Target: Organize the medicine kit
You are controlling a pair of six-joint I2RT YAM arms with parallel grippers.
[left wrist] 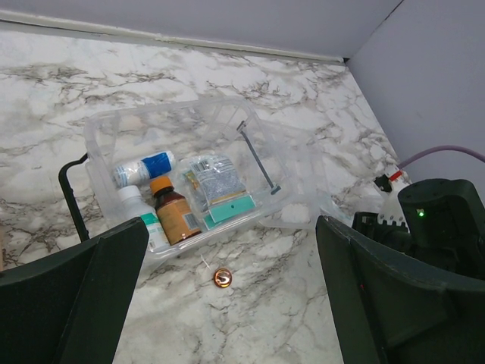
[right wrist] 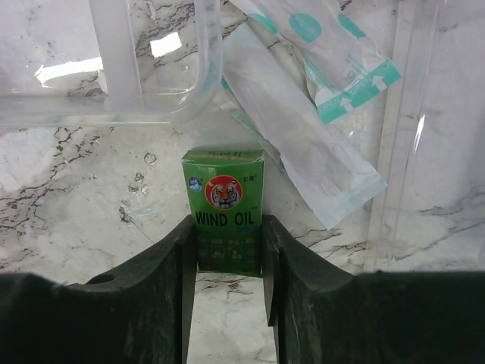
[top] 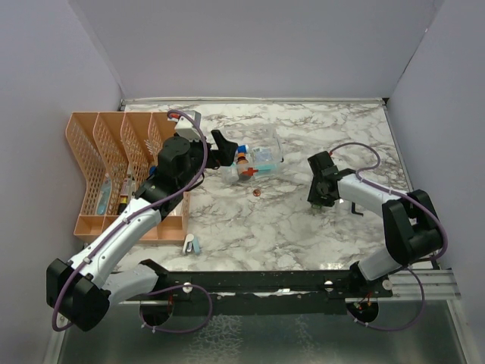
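The medicine kit (top: pixel 261 155), a clear plastic box, lies open near the middle of the table. Its rim (left wrist: pixel 97 130) and black handle (left wrist: pixel 72 199) show in the left wrist view. Inside lie a brown bottle (left wrist: pixel 173 218), a white roll with a blue label (left wrist: pixel 144 168), a white bottle (left wrist: pixel 142 220) and a zip bag (left wrist: pixel 220 186). My left gripper (left wrist: pixel 231 303) (top: pixel 222 148) hangs open just short of the kit, high up and to the left of a small copper-coloured round thing (left wrist: pixel 222 278). My right gripper (right wrist: pixel 227 231) (top: pixel 324 189) has its jaws against both sides of a green Wind Oil box (right wrist: pixel 224 201).
An orange lattice organizer (top: pixel 114 171) stands at the left. A small white and teal item (top: pixel 191 244) lies near the front edge. In the right wrist view, white and teal sachets (right wrist: pixel 303 144) and a clear plastic container (right wrist: pixel 114 68) lie just beyond the green box.
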